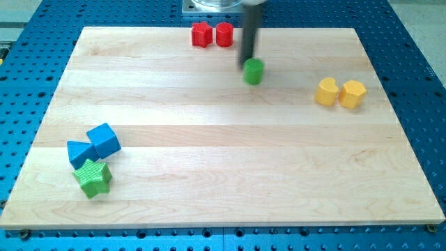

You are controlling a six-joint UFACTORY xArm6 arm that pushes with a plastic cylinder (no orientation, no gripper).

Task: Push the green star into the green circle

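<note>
Green circle [254, 71] blurred beside my tip [247, 63]

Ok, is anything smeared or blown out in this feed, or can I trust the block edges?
In the camera view, my tip and its rod look streaked with motion blur, and the green circle beside it is soft-edged. The green star, the blue blocks, the red pair and the yellow pair are crisp. Lighting on the board is even, with faint shadows and no glare.

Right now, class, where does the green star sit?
The green star lies at the view's bottom left, touching the blue blocks just above it.
</note>
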